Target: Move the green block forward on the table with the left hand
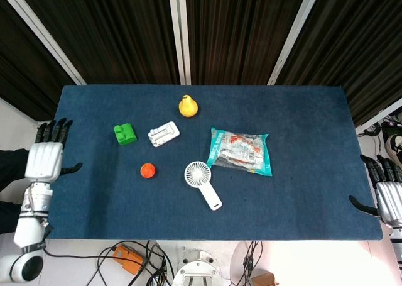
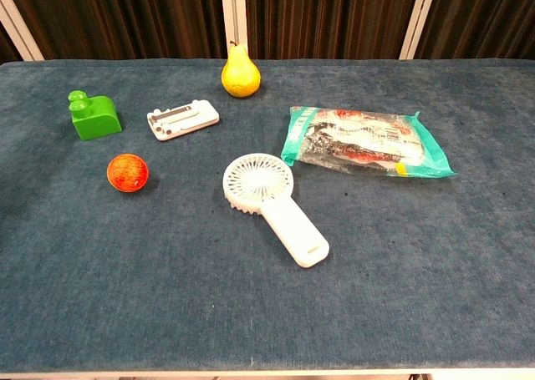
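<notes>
The green block [image 1: 125,134] [image 2: 94,117] stands free on the blue table [image 1: 301,179], left of centre, with nothing touching it. My left hand [image 1: 45,159] hangs off the table's left edge, well away from the block, fingers spread and empty. At the right edge my right hand [image 1: 388,195] is also off the table, fingers apart and holding nothing. Neither hand shows in the chest view.
A white power strip [image 1: 163,134] lies just right of the block, and an orange ball [image 1: 147,170] sits in front of it. A yellow pear [image 1: 187,105], a white hand fan [image 1: 202,183] and a snack bag [image 1: 240,151] lie further right.
</notes>
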`<state>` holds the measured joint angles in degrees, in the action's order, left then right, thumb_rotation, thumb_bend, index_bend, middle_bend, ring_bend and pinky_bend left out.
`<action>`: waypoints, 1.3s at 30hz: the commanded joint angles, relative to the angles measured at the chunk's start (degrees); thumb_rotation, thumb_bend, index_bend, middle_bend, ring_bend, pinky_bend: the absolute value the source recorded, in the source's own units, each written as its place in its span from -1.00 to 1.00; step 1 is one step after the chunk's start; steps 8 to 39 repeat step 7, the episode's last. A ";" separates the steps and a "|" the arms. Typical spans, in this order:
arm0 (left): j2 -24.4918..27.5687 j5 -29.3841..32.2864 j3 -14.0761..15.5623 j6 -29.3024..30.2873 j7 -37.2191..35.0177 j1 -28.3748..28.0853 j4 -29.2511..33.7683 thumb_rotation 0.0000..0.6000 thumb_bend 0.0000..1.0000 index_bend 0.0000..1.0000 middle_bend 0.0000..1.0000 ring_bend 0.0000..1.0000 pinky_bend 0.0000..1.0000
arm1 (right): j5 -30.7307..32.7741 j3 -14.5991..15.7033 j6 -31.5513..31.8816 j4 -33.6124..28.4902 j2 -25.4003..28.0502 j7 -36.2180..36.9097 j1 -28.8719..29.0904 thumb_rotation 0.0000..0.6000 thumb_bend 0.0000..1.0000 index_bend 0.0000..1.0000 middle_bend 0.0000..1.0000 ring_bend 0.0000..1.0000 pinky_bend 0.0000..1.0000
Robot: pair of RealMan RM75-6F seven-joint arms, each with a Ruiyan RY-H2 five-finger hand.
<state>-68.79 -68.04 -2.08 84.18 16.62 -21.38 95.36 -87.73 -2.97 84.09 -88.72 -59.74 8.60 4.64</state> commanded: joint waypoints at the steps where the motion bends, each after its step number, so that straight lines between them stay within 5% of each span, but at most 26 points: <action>1: 3.10 -7.24 4.94 5.97 -5.41 6.48 0.73 1.00 -0.99 -1.00 -0.97 -1.00 -0.93 | -0.42 0.23 0.22 0.35 -0.12 0.70 -0.04 1.00 -0.33 -0.93 -0.65 -1.00 -0.82; 7: 4.07 -12.41 8.51 10.01 -7.65 12.15 2.30 1.00 -0.99 -1.00 -0.97 -1.00 -0.94 | -0.96 0.37 0.19 0.82 -0.23 1.88 0.13 1.00 -0.33 -0.92 -0.65 -1.00 -0.82; 39: 4.07 -12.41 8.51 10.01 -7.65 12.15 2.30 1.00 -0.99 -1.00 -0.97 -1.00 -0.94 | -0.96 0.37 0.19 0.82 -0.23 1.88 0.13 1.00 -0.33 -0.92 -0.65 -1.00 -0.82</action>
